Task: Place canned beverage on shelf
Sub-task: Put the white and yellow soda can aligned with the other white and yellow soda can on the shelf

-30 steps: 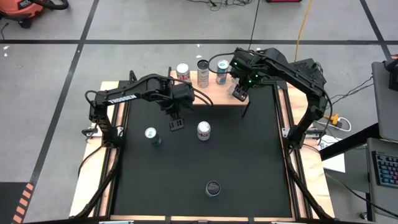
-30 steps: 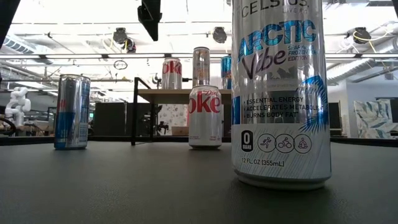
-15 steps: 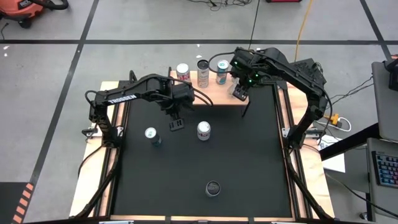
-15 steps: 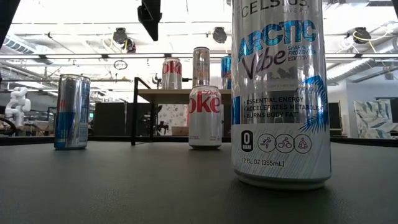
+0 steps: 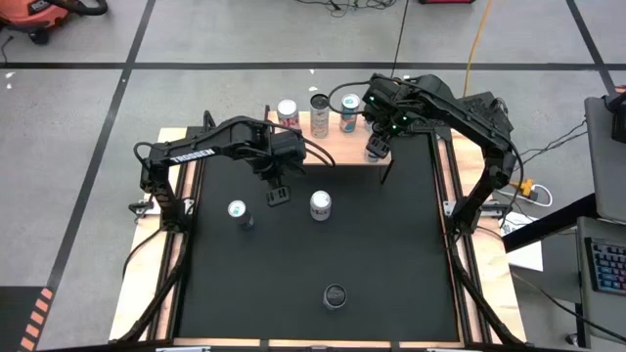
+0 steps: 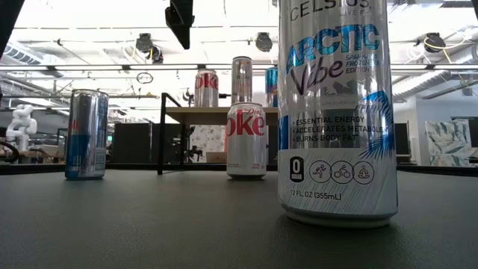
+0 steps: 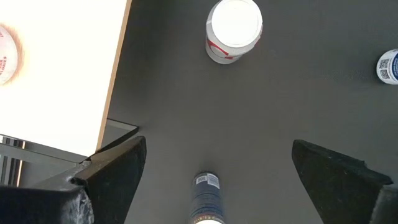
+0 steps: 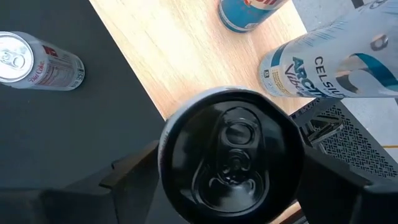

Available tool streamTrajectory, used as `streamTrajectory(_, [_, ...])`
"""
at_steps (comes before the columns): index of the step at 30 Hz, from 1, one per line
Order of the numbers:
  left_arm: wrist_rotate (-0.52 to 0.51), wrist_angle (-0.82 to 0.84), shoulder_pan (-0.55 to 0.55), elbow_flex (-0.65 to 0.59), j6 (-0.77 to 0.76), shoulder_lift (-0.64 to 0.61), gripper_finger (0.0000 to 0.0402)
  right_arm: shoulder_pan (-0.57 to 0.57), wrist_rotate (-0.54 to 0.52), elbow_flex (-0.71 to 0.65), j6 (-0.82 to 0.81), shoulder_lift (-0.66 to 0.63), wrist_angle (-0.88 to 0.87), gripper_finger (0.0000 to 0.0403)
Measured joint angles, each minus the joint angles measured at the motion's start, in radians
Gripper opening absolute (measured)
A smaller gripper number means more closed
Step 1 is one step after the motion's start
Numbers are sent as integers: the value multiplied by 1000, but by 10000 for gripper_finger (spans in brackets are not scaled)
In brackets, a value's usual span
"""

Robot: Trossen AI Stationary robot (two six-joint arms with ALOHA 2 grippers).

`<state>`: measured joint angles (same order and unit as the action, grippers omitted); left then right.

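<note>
R gripper [image 5: 377,147] sits over the shelf's [image 5: 333,149] right end, a black-topped can [image 8: 231,154] standing on the wood between its fingers [image 8: 134,168] — spread to either side, can't tell if they touch it. Already on the shelf: Diet Coke can [image 5: 288,112], slim can [image 5: 319,105], Celsius can [image 5: 349,106]. L gripper [image 5: 278,195] hangs over the black mat, fingers wide apart, holding nothing — near a second Diet Coke can [image 5: 320,204].
</note>
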<state>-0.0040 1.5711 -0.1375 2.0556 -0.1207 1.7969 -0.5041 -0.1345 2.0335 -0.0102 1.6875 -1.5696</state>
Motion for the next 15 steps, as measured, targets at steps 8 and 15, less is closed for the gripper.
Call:
streamTrajectory(8, [0, 0, 0, 0, 3, 0, 398, 0, -60, 0, 26, 0, -2, 313])
streamTrajectory(15, [0, 0, 0, 0, 3, 0, 398, -6, -105, 0, 49, 0, -1, 313])
